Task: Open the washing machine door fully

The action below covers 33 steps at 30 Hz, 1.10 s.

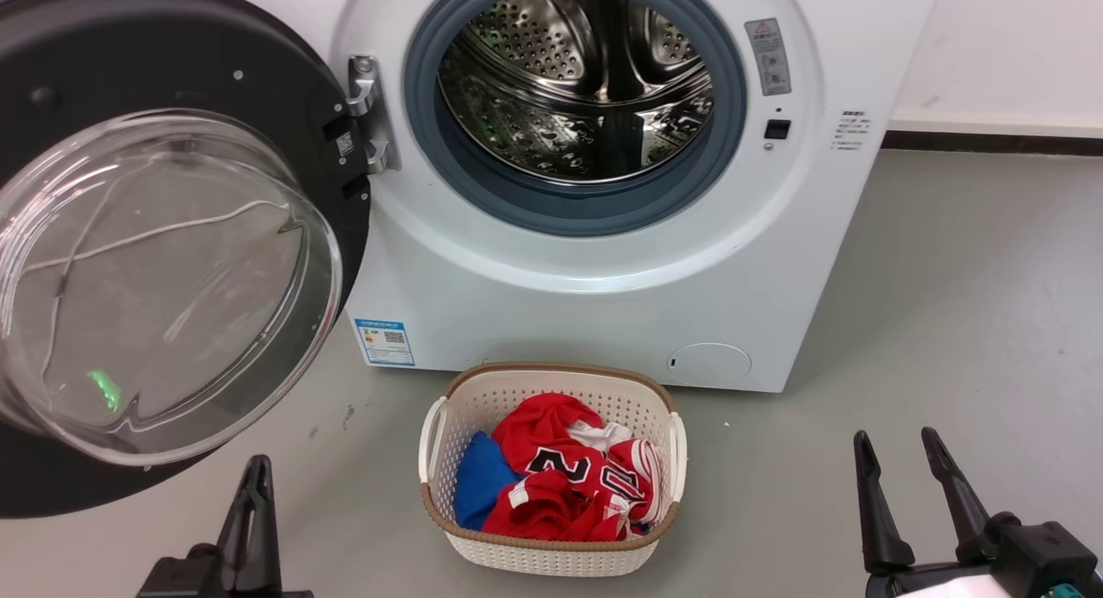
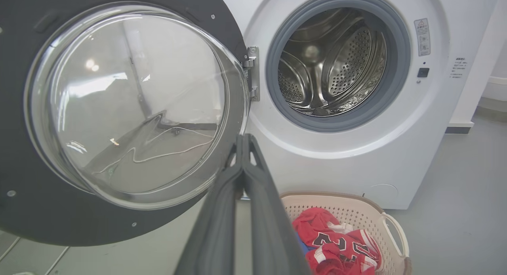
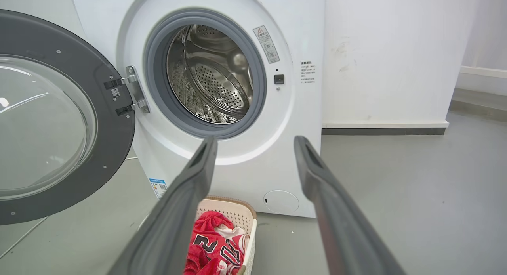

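Left claw (image 1: 257,470) pinched, washing machine door (image 1: 164,279) wide open

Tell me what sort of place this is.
Likely a laundry corner or utility room: a white front-loading washing machine with its door swung open, and a basket of clothes on the grey floor before it.

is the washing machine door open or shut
Open: the washing machine door is swung wide on its hinge, leaving the steel drum exposed.
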Tool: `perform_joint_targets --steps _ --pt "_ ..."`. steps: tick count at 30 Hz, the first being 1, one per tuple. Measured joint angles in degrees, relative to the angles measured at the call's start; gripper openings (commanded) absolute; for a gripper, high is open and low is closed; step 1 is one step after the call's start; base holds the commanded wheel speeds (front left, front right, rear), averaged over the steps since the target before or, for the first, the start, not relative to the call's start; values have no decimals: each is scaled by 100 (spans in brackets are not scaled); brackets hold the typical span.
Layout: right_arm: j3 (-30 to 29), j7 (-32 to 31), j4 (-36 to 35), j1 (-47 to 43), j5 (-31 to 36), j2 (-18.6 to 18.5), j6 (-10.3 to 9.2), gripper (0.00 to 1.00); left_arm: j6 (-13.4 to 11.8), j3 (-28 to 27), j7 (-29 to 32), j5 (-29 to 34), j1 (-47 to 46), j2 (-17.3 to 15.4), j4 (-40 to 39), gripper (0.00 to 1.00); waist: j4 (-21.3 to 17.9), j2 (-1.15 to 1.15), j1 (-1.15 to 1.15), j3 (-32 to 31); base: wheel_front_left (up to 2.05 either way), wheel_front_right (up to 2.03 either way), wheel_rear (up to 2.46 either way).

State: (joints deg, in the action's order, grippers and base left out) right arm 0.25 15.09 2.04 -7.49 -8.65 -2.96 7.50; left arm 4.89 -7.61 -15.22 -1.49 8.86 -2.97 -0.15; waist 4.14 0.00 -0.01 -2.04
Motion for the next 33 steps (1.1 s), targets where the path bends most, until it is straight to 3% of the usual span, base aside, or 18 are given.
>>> perform_joint_targets --steps 1,2,13,27,28,33 --pt "10 -1 -4 -13 -12 -1 0 100 -41 66 0 -43 26 1 24 40 -38 0 0 -10 0 0 0" --pt "19 -1 -7 -25 -26 0 0 100 -77 138 0 -63 45 -1 52 100 -74 0 0 -19 0 0 0" --pt "60 -1 29 -147 -105 0 0 100 -497 520 0 -166 161 5 190 100 -263 0 0 -66 0 0 0" --pt "59 -1 66 -193 -156 0 0 100 -461 571 0 -282 171 5 192 100 -215 0 1 -63 0 0 0" --pt "58 -1 66 -193 -157 0 0 0 -455 564 0 -283 171 5 191 0 -210 0 1 -62 0 0 0" --pt "68 -8 330 -233 -157 0 0 0 -455 563 0 -283 191 14 477 0 -210 0 1 -61 0 0 0"
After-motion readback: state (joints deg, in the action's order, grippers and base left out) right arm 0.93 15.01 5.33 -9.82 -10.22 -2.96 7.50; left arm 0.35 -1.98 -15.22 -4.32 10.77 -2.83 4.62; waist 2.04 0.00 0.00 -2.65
